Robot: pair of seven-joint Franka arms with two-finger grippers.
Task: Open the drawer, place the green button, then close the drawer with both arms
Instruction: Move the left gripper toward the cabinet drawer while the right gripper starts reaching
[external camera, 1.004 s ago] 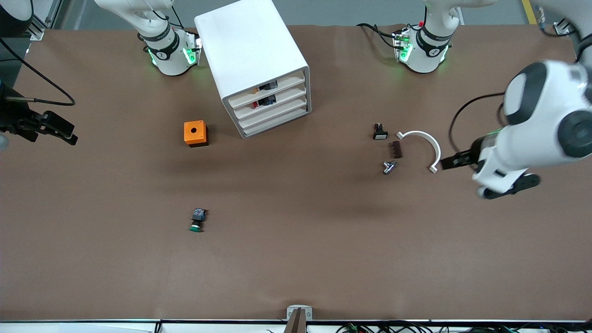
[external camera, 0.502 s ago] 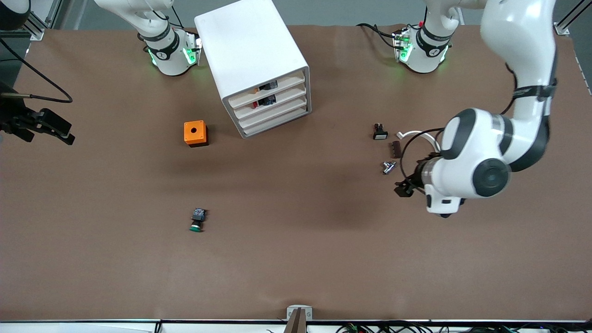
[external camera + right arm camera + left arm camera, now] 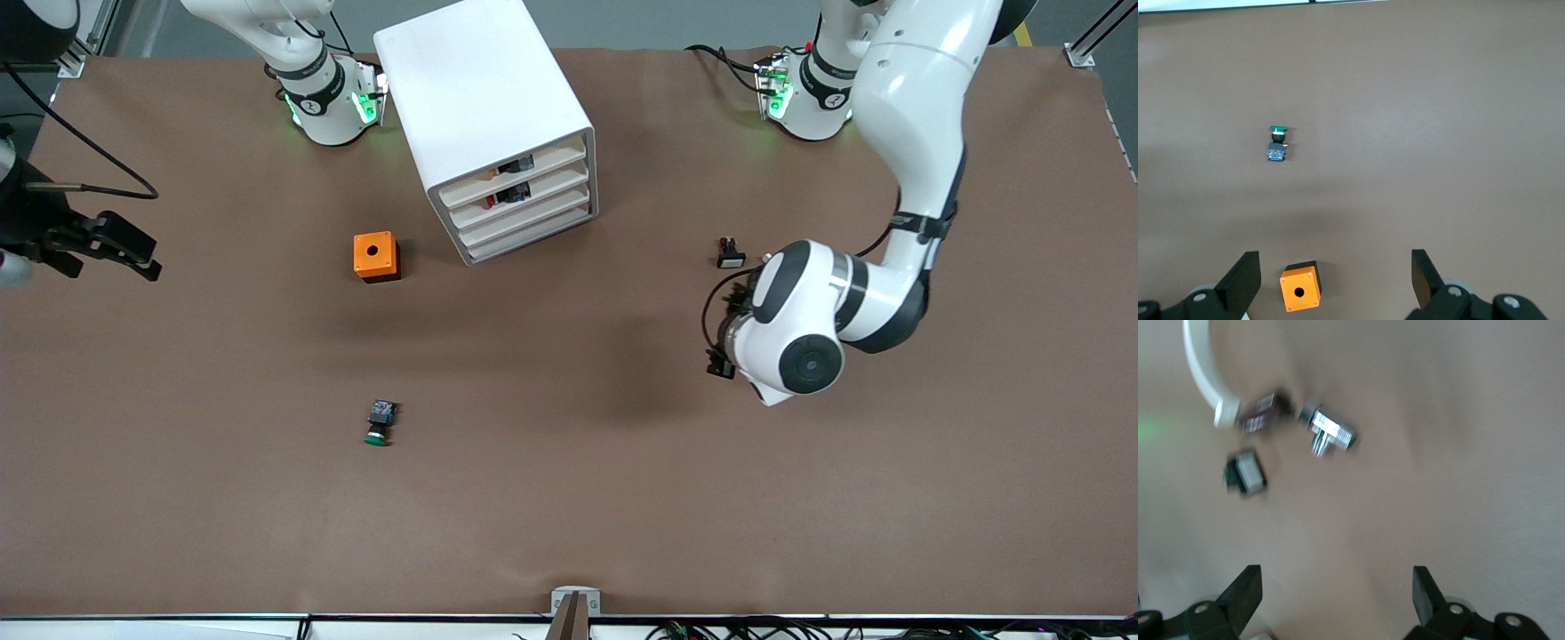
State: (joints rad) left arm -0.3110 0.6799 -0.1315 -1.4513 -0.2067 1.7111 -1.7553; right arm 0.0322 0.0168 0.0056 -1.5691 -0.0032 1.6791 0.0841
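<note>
Drawer (image 3: 528, 219): third of four in the white cabinet (image 3: 480, 98), pushed in flush with the others.
Button (image 3: 380, 421): lies on its side on the brown counter (image 3: 569, 498), green cap toward the front camera, nearer to that camera than the orange cube (image 3: 376, 256) and well apart from it.
Left claw (image 3: 1337, 587): fingers spread apart, holding nothing, up over the counter just beside a cluster of small parts: a metal fitting (image 3: 1329, 433), a dark ribbed block (image 3: 1258, 412), a white curved piece (image 3: 1199, 370) and a black button with a white cap (image 3: 1245, 472).
Right claw (image 3: 1335, 270): fingers apart, nothing between them, high over the right arm's end of the counter, near the orange cube.
</note>
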